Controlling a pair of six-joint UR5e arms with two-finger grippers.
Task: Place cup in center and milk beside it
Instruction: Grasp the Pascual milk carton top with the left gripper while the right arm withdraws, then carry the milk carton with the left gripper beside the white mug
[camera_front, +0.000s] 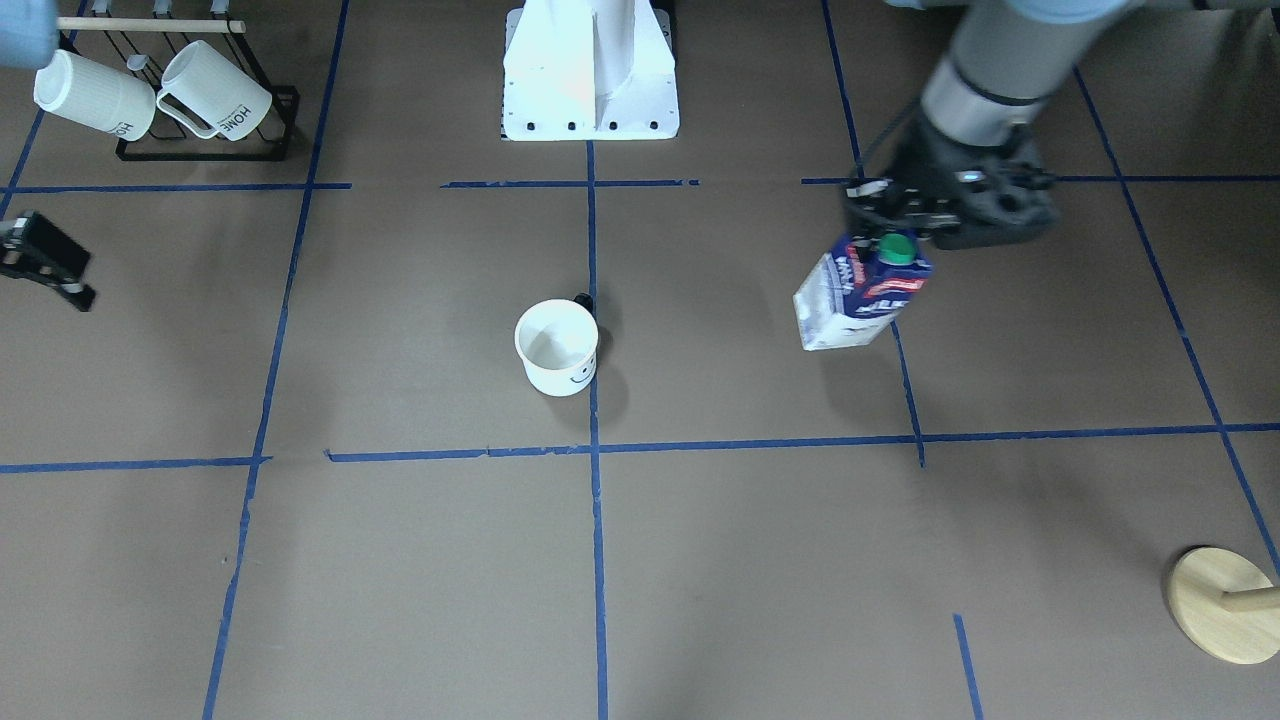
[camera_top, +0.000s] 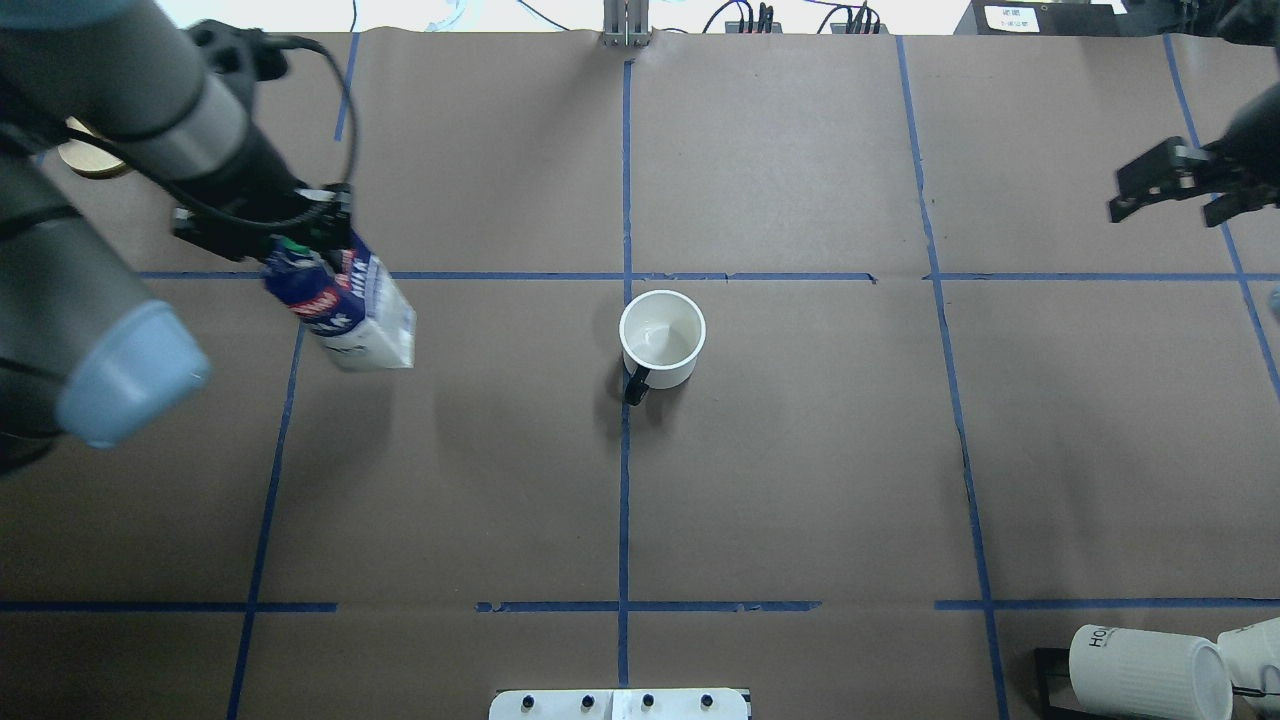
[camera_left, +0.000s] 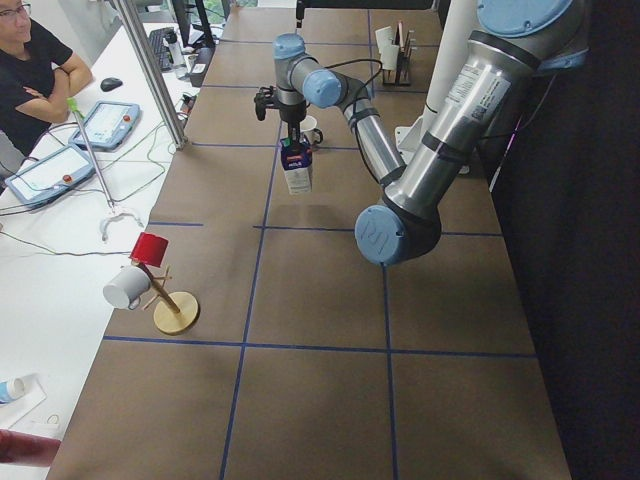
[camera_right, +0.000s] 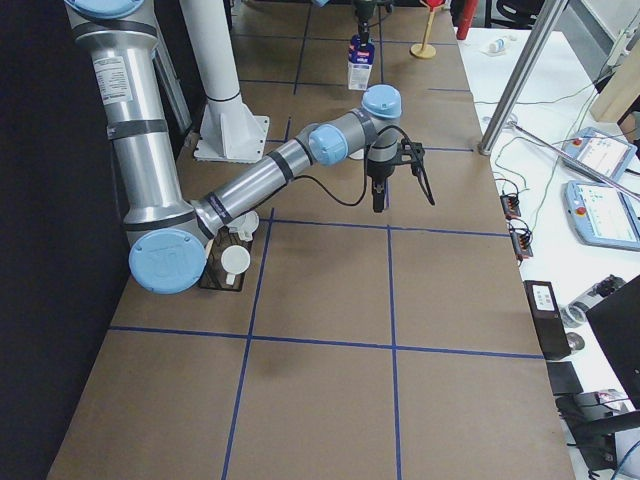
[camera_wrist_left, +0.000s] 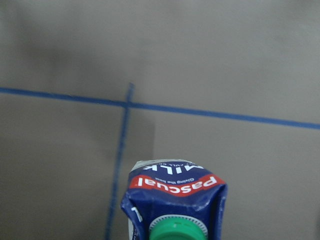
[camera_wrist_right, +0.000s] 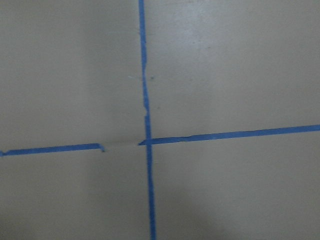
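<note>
- Overhead view looks forward and down from behind the robot's base (camera_top: 620, 703), which sits at 6 o'clock.
- Front-facing view looks steeply down from opposite, with the base at 12 o'clock; both share the cup (camera_front: 557, 347) and milk carton (camera_front: 862, 295).
- Side views look along the table (camera_left: 320, 400) from its ends, farther off.
- Left wrist camera sits close above the carton's green cap (camera_wrist_left: 178, 229); the right is close over a tape crossing (camera_wrist_right: 146, 141).

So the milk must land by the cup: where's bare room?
Center square is bare on both sides of the cup, out to the side tape lines. Only crowding: the left pincer holding the milk near the robot's-left line.
</note>
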